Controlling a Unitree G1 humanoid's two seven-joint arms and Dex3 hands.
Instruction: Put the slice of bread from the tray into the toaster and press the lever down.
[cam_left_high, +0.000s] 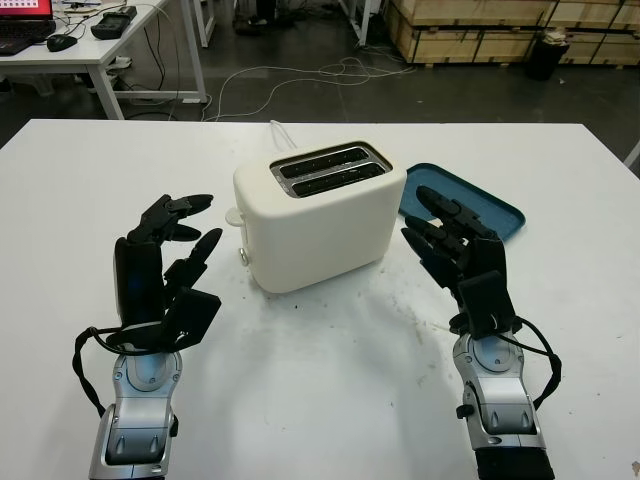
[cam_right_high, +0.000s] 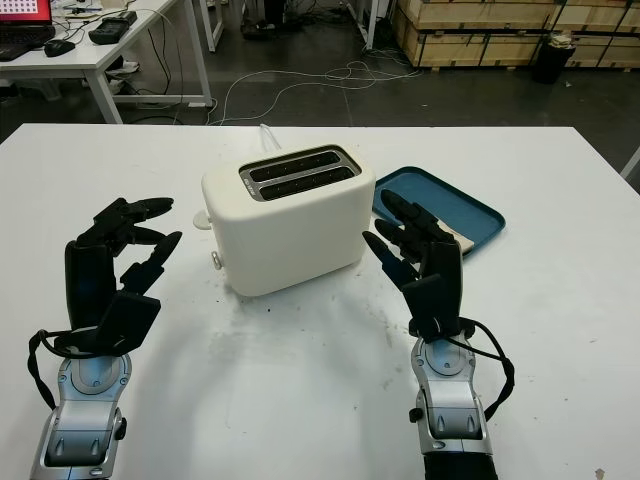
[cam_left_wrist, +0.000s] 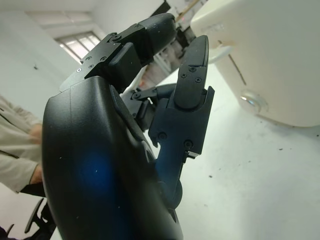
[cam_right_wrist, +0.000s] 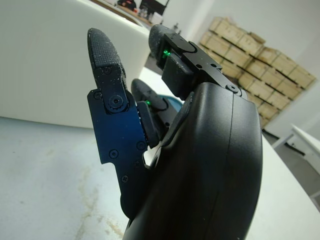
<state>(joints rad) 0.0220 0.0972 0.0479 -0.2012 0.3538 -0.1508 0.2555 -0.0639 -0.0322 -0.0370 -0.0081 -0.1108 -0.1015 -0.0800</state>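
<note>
White toaster (cam_left_high: 318, 213) sits mid-table between my hands; my left hand (cam_left_high: 165, 268) hovers open beside its lever (cam_left_high: 233, 215). From the other eye, my right hand (cam_right_high: 420, 260) holds nothing, in front of the blue tray (cam_right_high: 480, 212), where the bread (cam_right_high: 460, 240) peeks out. I judge nothing is started: next, reach right and grasp the slice.

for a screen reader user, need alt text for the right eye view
A cream two-slot toaster stands mid-table with both slots empty, between the robot's open left hand and open right hand. A blue tray lies behind the right hand, on the white table.
</note>
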